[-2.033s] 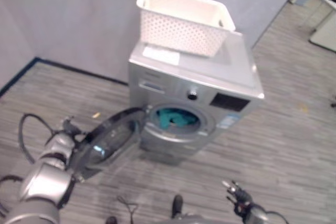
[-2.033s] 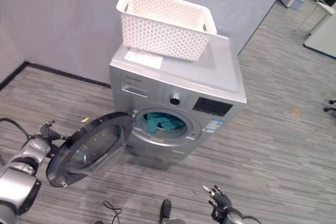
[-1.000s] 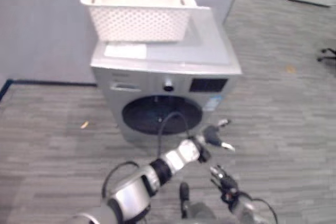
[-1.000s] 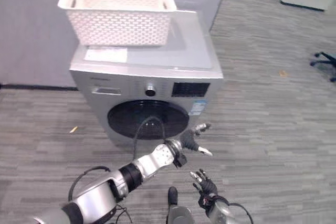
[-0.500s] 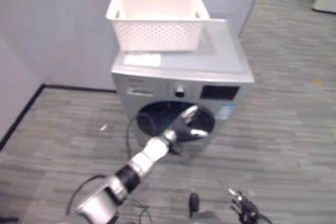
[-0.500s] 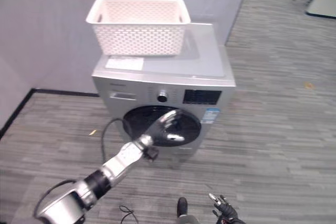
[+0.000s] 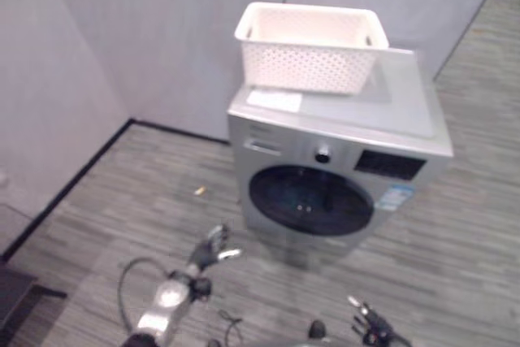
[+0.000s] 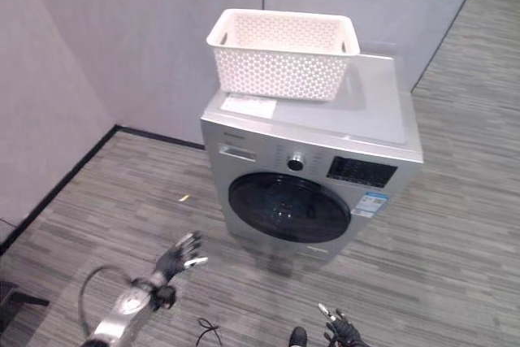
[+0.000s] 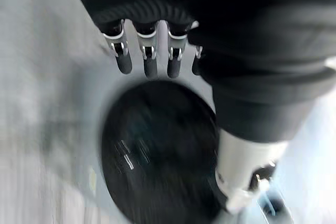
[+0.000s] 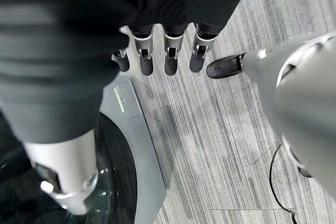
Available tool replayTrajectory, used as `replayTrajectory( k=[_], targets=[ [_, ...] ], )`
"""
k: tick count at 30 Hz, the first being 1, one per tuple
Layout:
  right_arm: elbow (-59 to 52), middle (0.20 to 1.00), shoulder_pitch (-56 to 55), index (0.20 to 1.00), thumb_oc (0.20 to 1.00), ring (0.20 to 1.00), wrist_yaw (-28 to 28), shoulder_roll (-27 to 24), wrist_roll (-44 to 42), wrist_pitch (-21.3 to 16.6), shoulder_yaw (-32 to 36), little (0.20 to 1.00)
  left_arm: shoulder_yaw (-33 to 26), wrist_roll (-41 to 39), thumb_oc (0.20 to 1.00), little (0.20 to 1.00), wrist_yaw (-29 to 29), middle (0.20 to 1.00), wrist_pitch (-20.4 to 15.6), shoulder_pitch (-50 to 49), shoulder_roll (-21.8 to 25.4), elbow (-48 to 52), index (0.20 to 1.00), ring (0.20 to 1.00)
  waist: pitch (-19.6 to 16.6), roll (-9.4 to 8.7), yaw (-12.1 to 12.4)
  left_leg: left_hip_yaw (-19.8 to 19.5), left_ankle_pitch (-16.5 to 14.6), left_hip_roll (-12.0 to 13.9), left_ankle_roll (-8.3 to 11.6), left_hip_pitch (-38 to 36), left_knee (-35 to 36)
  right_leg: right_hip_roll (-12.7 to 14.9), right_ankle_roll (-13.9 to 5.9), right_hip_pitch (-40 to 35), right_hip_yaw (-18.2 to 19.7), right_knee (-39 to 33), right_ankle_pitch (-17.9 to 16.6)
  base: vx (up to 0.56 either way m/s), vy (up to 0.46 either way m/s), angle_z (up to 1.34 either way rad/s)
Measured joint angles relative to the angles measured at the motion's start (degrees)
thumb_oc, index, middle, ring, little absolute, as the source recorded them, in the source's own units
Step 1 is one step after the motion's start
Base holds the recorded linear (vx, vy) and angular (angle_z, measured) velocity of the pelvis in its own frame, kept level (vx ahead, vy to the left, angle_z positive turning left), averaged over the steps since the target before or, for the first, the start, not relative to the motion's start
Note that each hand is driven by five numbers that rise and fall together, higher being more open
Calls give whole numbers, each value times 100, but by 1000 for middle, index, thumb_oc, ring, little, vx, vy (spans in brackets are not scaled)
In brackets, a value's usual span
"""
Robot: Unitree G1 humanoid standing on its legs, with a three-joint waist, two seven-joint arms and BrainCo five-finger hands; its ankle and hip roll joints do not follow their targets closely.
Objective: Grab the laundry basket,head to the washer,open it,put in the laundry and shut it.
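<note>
While the white perforated laundry basket (image 8: pixel 281 54) sat atop the boxy silver washer (image 8: pixel 313 156), whose round dark glass door (image 8: pixel 290 206) was closed, we saw our left hand (image 8: pixel 178 258) well below it, fingers spread, and our right hand (image 7: pixel 370 330) low, fingers relaxed, both empty.

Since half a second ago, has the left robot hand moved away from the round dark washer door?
Yes. The left robot hand was against the round dark washer door; now it hangs open, low over the grey floor, clear of the door.
</note>
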State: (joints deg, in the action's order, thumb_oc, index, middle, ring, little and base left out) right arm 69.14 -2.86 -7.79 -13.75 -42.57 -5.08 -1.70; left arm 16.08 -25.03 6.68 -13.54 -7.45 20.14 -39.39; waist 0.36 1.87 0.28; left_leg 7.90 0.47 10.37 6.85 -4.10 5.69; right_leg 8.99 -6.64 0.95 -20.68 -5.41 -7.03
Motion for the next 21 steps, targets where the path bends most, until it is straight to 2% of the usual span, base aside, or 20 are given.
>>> replayTrajectory(
  k=[4,8,12,15,21],
  targets=[
    [189,1000,-50,1000,1000,1000,-10,1,18,1,179,1000,-398,126,1000,1000,-25,1000,11,-388,50,-874,1000,1000,-23,27,246,-131,-4,9,-7,77,3,13,-33,-51,-128,0,60,-36,1,18],
    [433,1000,-50,1000,1000,1000,3,-11,57,-6,359,1000,-860,403,1000,1000,-198,1000,-25,-483,-137,-1980,1000,1000,-96,20,341,-297,4,-2,1,135,3,18,-40,-105,-286,0,82,-18,-2,20],
    [449,1000,-144,1000,1000,1000,64,-5,190,-18,378,1000,-1298,495,1000,1000,-427,1000,-44,-464,-412,-2995,1000,1000,-236,4,326,-395,33,5,48,202,-1,12,-39,-115,-401,1,113,0,-11,14],
    [443,1000,-214,1000,1000,1000,119,17,194,-22,375,1000,-1626,505,1000,1000,-547,1000,21,-512,-537,-3254,1000,1000,-240,-10,343,-508,40,0,59,211,-1,19,-39,-169,-486,0,126,2,-9,14],
    [417,1000,-140,1000,1000,1000,172,25,192,-40,337,1000,-1626,460,1000,1000,-553,1000,13,-434,-606,-3254,1000,1000,-244,-15,412,-602,42,4,63,225,0,21,-62,-240,-597,0,165,-3,-7,10]
  ],
)
